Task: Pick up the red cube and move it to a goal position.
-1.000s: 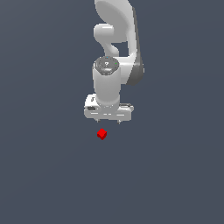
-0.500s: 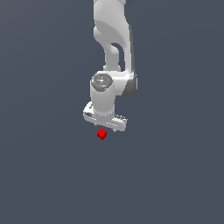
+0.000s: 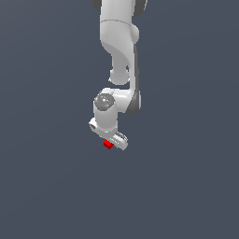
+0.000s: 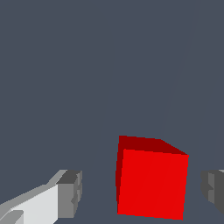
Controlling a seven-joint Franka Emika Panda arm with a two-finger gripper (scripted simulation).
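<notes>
The red cube (image 4: 151, 181) sits on the grey floor between my two fingers in the wrist view. There is a gap on each side of it, wider toward the light finger (image 4: 65, 194) than toward the dark fingertip (image 4: 213, 192). My gripper (image 4: 142, 194) is open and nothing is gripped. In the exterior view the white hand has come down over the cube (image 3: 108, 145), of which only a small red part shows beside the gripper (image 3: 113, 142). Its fingers are hidden under the hand there.
The white arm (image 3: 120, 51) reaches down from the top of the exterior view. Plain dark grey floor (image 3: 186, 186) lies all around.
The hand has dropped toward the floor and turned, closing on the cube. The cube, earlier below the hand and apart from it, is now partly covered by it.
</notes>
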